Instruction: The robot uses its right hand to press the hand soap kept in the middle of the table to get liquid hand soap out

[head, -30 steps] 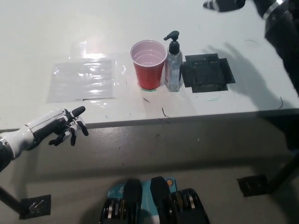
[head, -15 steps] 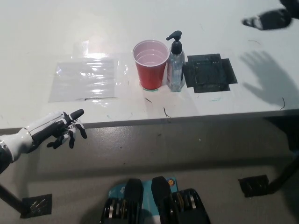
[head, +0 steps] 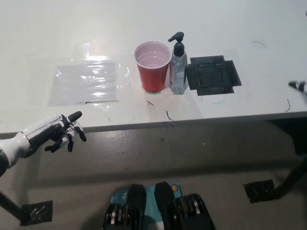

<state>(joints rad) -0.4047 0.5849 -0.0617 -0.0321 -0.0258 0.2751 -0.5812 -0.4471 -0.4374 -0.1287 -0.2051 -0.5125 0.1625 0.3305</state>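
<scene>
Since half a second ago, our black right hand (head: 298,86) has dropped to the picture's right edge; only a sliver shows, so we cannot tell its state. Well to its left on the white counter (head: 144,19) stands the clear soap bottle with black pump (head: 178,64), touching a red plastic cup (head: 153,66). Our white left hand (head: 60,132) rests off the counter's near edge, fingers loosely apart, holding nothing.

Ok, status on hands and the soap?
Left hand open, idle below table edge. Right hand barely visible at right edge. Soap pump bottle upright, untouched, red cup beside it.
</scene>
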